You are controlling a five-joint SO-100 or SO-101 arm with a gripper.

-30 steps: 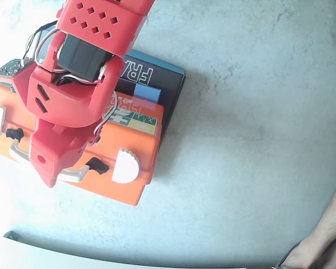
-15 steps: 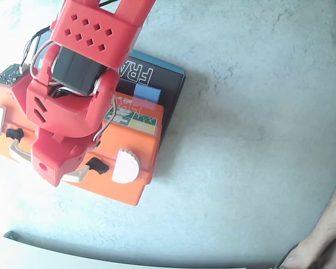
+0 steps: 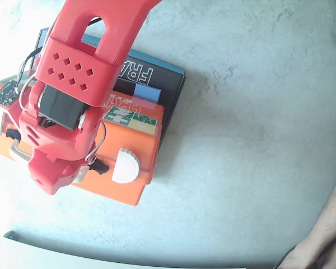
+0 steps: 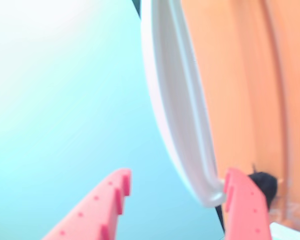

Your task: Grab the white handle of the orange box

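The orange box (image 3: 131,174) lies on a grey table, seen from above in the fixed view. Its white handle (image 3: 18,150) sticks out at the box's near long side, mostly covered by my red gripper (image 3: 51,171). In the wrist view the handle (image 4: 172,100) is a long white curved bar running down beside the orange box wall (image 4: 240,90). My gripper (image 4: 179,176) is open. The handle's lower end sits between the two red fingers, close against the right finger (image 4: 242,200) and apart from the left finger (image 4: 102,205).
A round white knob (image 3: 125,166) sits on the box's near end. A black box with white lettering (image 3: 167,78) lies under the orange one. A circuit board (image 3: 5,92) is at the left. A person's arm (image 3: 325,235) enters at the lower right.
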